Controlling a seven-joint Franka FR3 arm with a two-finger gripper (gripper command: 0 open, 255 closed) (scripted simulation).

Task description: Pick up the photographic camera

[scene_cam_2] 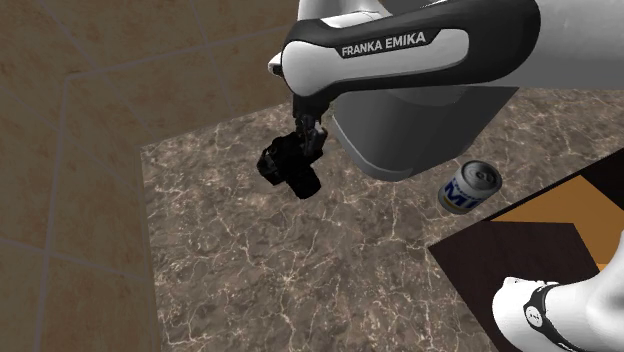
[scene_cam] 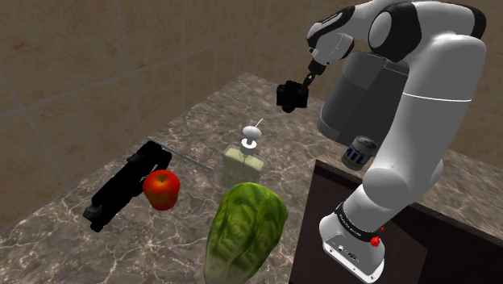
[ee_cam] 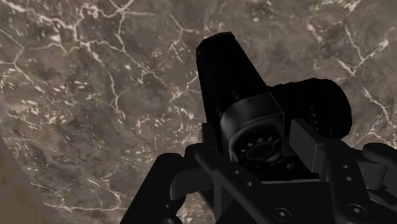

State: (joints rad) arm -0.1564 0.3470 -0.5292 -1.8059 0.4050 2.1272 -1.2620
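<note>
Gripper (scene_cam_2: 307, 137) fingers pinch the black camera (scene_cam_2: 291, 168), held clear of the marble counter (scene_cam_2: 300, 275). Shoulder view records an apple (scene_cam: 162, 189) and lettuce (scene_cam: 246, 234); second exterior view, a can (scene_cam_2: 468, 187).

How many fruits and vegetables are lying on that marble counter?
2. A red apple sits beside the long black object; a green lettuce lies just before the pale bottle, nearer the shoulder camera. The arm could hide more.

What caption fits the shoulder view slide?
End effector holding a black camera above the marbled counter; red apple and lettuce sit in the foreground.
</note>
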